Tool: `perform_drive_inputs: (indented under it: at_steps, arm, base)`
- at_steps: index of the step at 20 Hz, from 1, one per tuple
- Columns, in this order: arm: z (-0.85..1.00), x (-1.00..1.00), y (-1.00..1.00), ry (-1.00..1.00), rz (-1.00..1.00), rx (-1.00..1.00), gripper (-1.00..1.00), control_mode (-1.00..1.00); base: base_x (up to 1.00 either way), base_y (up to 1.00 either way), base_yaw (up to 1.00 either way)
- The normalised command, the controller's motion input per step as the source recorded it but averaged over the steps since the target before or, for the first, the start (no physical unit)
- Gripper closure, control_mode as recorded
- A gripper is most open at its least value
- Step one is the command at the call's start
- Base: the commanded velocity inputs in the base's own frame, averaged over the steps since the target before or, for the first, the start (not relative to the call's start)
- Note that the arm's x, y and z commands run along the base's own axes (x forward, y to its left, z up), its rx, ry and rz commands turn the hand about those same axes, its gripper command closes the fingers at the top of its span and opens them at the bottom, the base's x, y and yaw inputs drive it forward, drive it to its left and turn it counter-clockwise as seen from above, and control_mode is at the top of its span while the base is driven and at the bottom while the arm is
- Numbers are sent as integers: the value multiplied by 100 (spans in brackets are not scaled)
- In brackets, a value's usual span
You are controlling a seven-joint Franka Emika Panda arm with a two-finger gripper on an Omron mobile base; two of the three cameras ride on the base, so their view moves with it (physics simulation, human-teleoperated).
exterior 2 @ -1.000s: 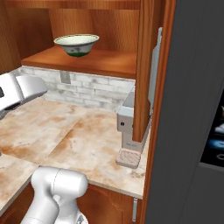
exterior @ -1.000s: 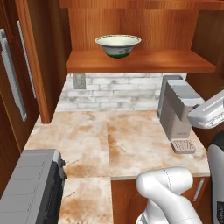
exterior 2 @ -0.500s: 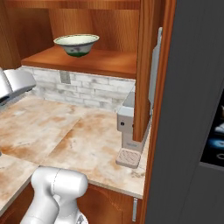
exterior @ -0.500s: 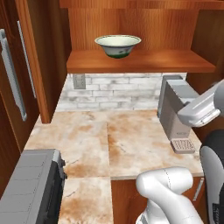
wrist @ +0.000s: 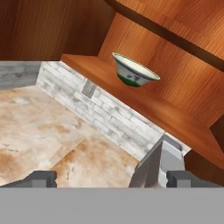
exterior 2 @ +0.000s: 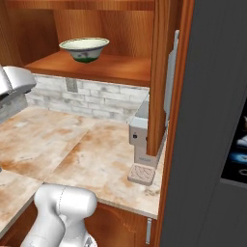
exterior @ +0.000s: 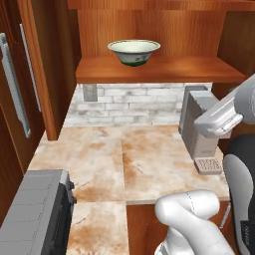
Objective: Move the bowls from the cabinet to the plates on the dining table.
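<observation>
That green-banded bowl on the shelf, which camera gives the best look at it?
The left base view: the bowl faces the camera, upright on the cabinet shelf. The right base view shows it from the side, in the upper part, a little left of the middle. The hand view shows it tilted.

No text, label, brand, number or sign can be read anywhere in these views. The grey boxy coffee machine (exterior: pixel 198 127), standing at about three o'clock on the seamed marble counter (exterior: pixel 124 159), carries no legible marking. The dark panel (exterior 2: pixel 240 144) at three o'clock in the right base view shows blurred bluish-white shapes, too indistinct to read. The cream bowl with a dark green band (exterior: pixel 134 52), at twelve o'clock on the wooden cabinet shelf (exterior: pixel 159 69), bears a pattern but no lettering.
</observation>
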Motion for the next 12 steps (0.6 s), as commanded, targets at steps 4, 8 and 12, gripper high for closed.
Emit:
perform_drive_inputs:
  at_steps: [4, 8, 12]
  arm:
    - [0, 22, 19, 1, 4, 0, -100, -100]
    - [1, 23, 15, 0, 3, 0, -100, -100]
    - [3, 21, 15, 0, 1, 0, -100, -100]
  base:
    - [0, 0, 0]
    - [0, 0, 0]
    - [0, 0, 0]
